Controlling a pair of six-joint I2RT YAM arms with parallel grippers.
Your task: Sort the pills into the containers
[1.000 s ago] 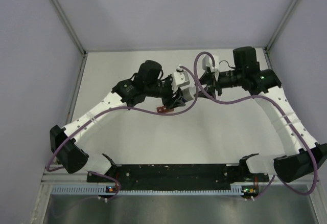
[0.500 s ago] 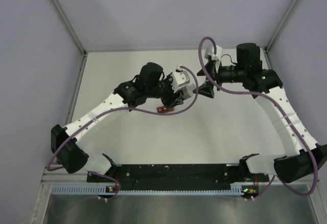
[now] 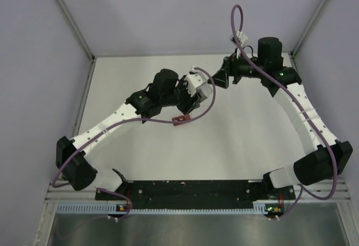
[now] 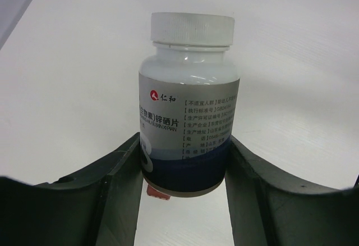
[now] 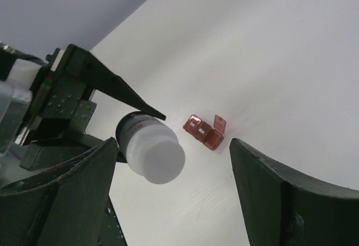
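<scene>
Pulled back from bottle toward far edge since a second ago: right gripper, jaws spread wide, empty. Left gripper pinching capped bottle low on body. Containers on table, just under bottle, one lid open.

All three views share the bottle: the top camera from far above, the left wrist close beside it, the right wrist facing its cap.
</scene>
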